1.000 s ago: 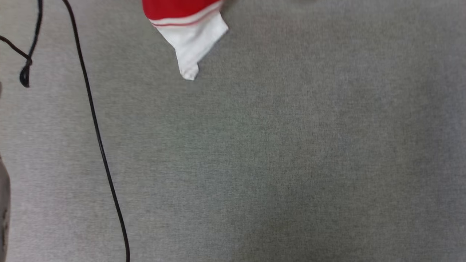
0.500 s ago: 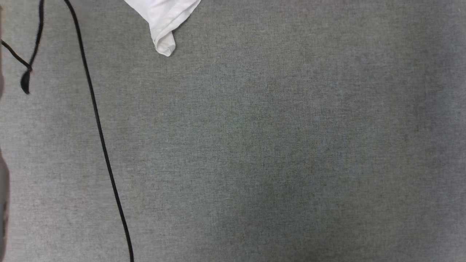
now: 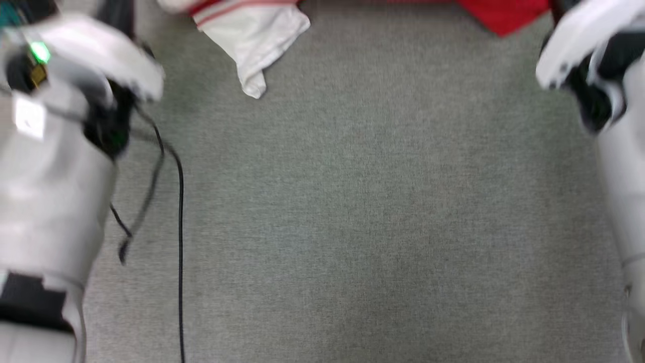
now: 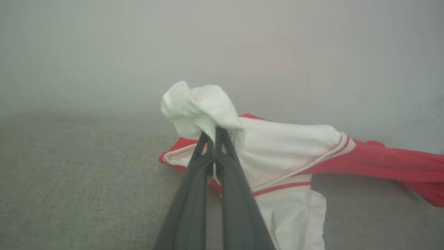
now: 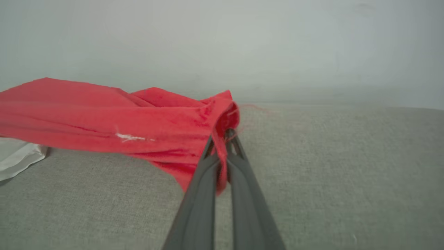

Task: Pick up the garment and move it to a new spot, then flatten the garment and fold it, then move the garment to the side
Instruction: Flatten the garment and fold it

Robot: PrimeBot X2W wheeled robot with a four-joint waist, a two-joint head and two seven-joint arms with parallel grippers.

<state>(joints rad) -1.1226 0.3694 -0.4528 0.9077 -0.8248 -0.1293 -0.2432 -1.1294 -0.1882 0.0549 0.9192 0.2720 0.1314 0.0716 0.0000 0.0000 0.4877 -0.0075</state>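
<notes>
Head view: the shirt (image 3: 254,40), soft, light and limp, stretches across the far side of the grey mat (image 3: 363,212). A black cable (image 3: 180,227) near the left edge could snag.

Left wrist view: the left gripper (image 4: 212,135) pinches the white sleeve (image 4: 208,104).

Right wrist view: the right gripper (image 5: 226,137) pinches a red corner (image 5: 222,107). Corners are good holds for pulling it flat.

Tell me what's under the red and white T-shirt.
Grey woven surface lies beneath the red-and-white soft T-shirt, pinched by left gripper and right gripper. Whatever its draped folds cover is hidden.
</notes>
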